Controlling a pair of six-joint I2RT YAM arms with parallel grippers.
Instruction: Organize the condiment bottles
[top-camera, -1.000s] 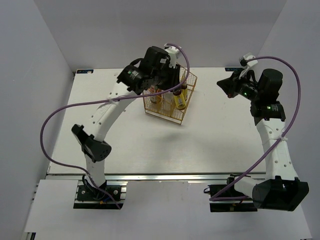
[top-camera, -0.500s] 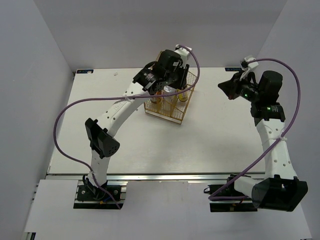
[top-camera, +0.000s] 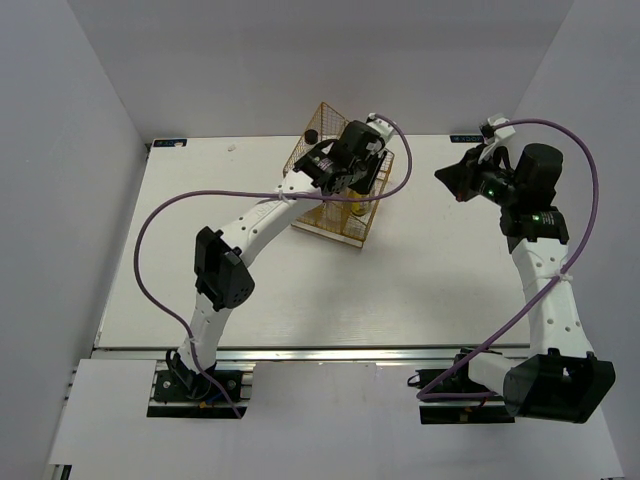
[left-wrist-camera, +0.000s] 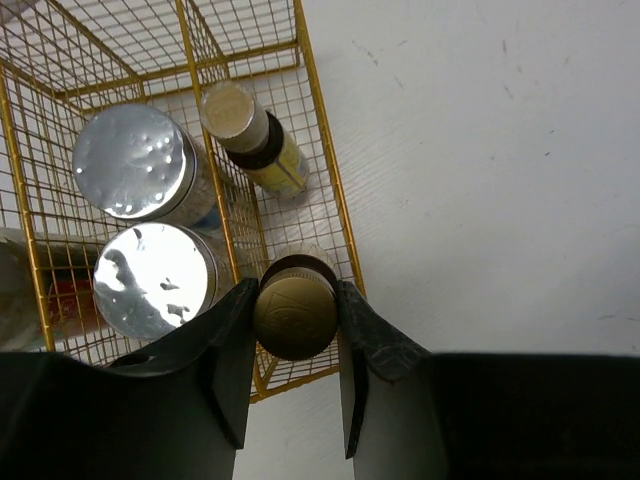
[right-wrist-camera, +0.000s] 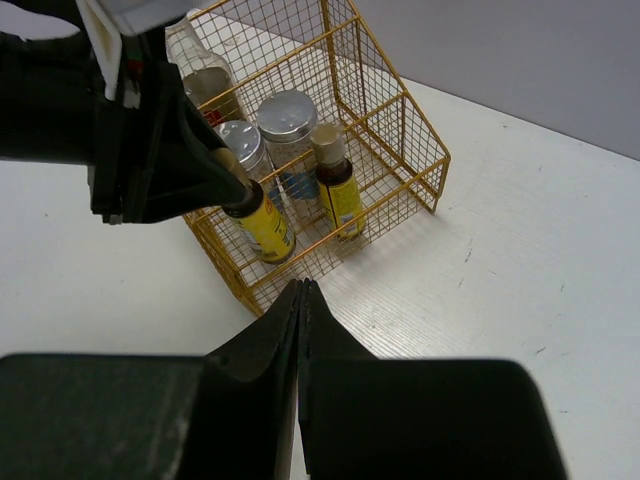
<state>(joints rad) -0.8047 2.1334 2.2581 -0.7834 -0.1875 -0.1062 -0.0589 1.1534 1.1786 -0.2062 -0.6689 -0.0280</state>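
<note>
White table (top-camera: 420, 290), pale grey walls on three sides. The left wall (top-camera: 60, 200) stands just off the table's left edge. Broad bare surface lies behind the left claw, back toward the arm bases.

Left claw (left-wrist-camera: 295, 292): fingers clamped on the cap of a yellow bottle (right-wrist-camera: 265, 225). The bottle is directly under the claw, inside the gold wire basket (right-wrist-camera: 395, 105), in a corner cell. Long axis near vertical, cap up into the claw, base down toward the basket floor. It shows a slight lean from the right wrist view. Cannot tell whether the base rests on the wire.

Tight quarters on one side of this claw. The near silver-topped bottle (left-wrist-camera: 160, 280) sits just beside one finger, and the far silver-topped bottle (left-wrist-camera: 133, 160) is ahead of it. Both have tops up. Past them is a taller bottle with a red label (right-wrist-camera: 200, 65). Ahead of the claw stands the second yellow bottle (left-wrist-camera: 262, 150), cap up, apart from the held one. Beside the other finger runs the basket's side wall, with bare table past it.

Right claw (right-wrist-camera: 300, 290): fingers pressed together, nothing between them. It is held above the table well right of the basket, tips aimed toward it, with open surface beneath and ahead.
</note>
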